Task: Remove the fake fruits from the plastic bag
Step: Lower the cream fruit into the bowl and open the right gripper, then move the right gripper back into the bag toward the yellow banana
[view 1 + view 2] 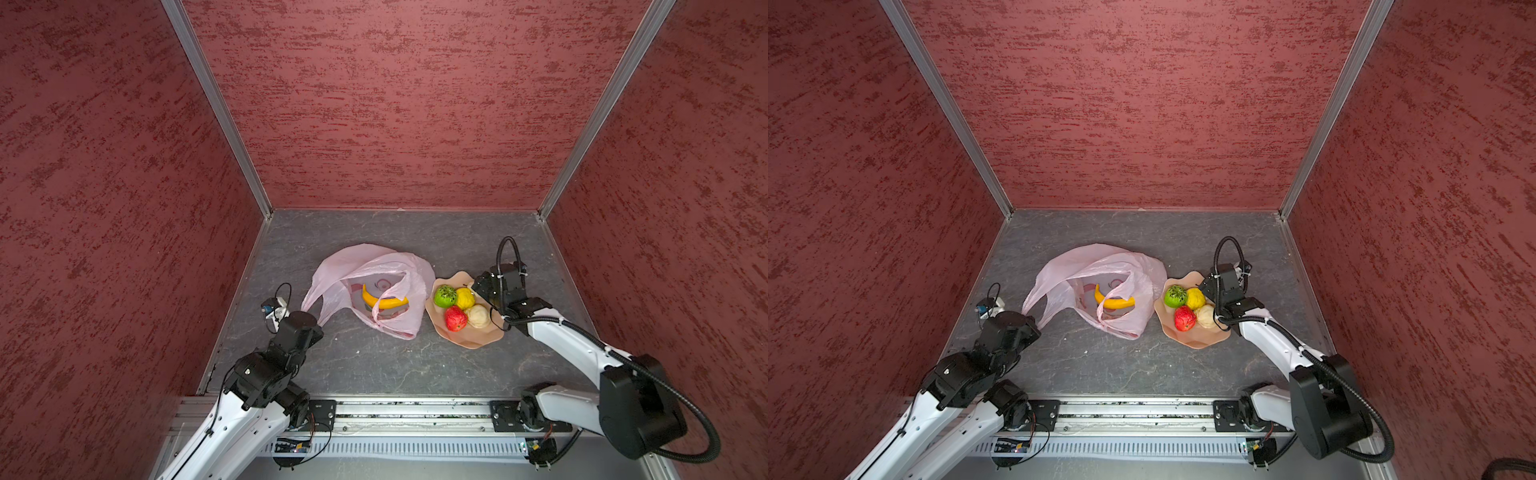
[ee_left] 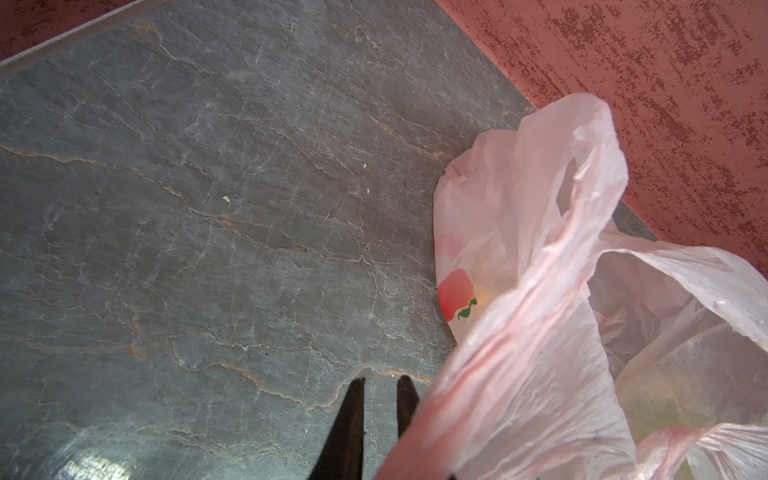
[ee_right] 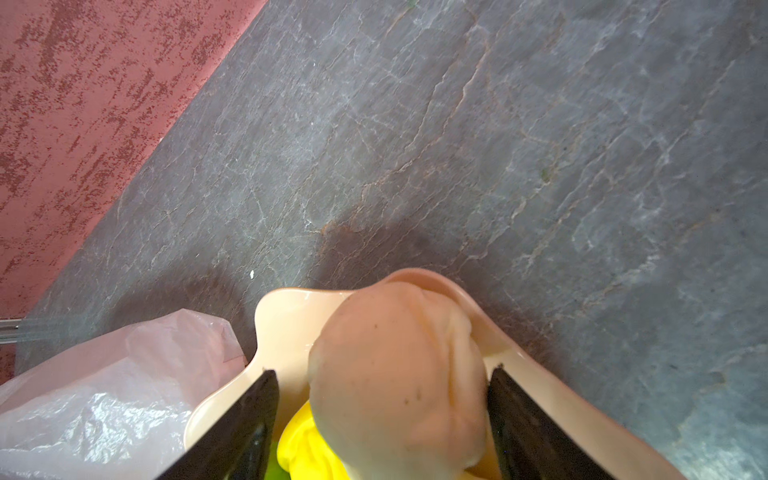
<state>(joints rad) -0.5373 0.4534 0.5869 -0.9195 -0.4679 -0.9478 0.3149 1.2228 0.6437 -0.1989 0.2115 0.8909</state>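
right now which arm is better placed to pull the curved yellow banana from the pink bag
Right. The right gripper is open over the peach wavy-rimmed bowl beside the pink plastic bag; the left gripper is pinching that bag's handle.

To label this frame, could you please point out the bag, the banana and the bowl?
bag [image 1: 353, 259]: in a top view, on its far wall.
banana [image 1: 368, 296]: in a top view, on its left half.
bowl [image 1: 469, 341]: in a top view, on its near rim.
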